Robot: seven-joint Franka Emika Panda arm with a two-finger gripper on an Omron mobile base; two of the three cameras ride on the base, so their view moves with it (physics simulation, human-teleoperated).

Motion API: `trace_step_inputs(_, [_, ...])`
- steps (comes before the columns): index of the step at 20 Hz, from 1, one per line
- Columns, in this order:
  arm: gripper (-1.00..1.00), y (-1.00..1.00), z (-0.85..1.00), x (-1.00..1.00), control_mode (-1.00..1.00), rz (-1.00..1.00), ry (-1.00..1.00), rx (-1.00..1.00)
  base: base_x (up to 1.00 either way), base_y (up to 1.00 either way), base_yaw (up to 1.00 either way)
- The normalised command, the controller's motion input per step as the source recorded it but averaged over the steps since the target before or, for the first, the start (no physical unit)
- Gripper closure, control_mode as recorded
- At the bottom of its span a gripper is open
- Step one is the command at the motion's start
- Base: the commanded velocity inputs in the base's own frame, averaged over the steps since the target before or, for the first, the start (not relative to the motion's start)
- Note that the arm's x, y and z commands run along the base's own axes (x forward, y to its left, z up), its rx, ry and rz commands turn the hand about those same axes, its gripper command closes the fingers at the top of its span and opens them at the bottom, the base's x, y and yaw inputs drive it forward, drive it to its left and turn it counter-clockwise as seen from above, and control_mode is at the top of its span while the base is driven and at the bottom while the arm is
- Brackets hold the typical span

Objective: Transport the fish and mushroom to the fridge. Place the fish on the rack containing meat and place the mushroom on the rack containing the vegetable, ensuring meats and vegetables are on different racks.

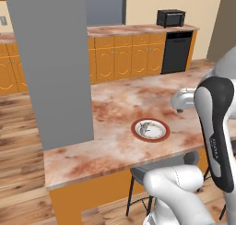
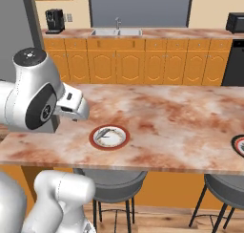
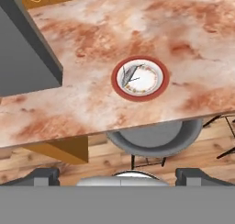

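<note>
Fish [image 3: 130, 74] lies on left side of red-rimmed plate [image 3: 158, 87] on marbled island counter [image 3: 92, 44], near its front edge. Gripper [image 3: 117, 175] hovers well above, jaws fully apart, empty; fish straight ahead of tips. Grey stool [image 3: 156, 138] under counter edge.

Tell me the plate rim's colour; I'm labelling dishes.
Dark red, around a white centre; the plate shows best in the hand view.
</note>
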Motion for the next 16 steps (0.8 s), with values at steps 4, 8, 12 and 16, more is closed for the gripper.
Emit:
trace_step_inputs(4, [-1.00, -0.08, -0.57, 0.47, -1.00, 0.00, 0.06, 0.00, 0.00, 0.00, 0.00])
trace_step_inputs(8, [-1.00, -0.01, -0.50, 0.48, -1.00, -0.08, 0.24, -0.01, 0.00, 0.00, 0.00])
trace_step_inputs(12, [-1.00, 0.00, -0.42, 0.59, -1.00, -0.15, 0.36, 0.00, 0.00, 0.00, 0.00])
trace_step_inputs(16, [-1.00, 0.00, -0.43, 0.51, -1.00, -0.11, 0.31, 0.00, 0.00, 0.00, 0.00])
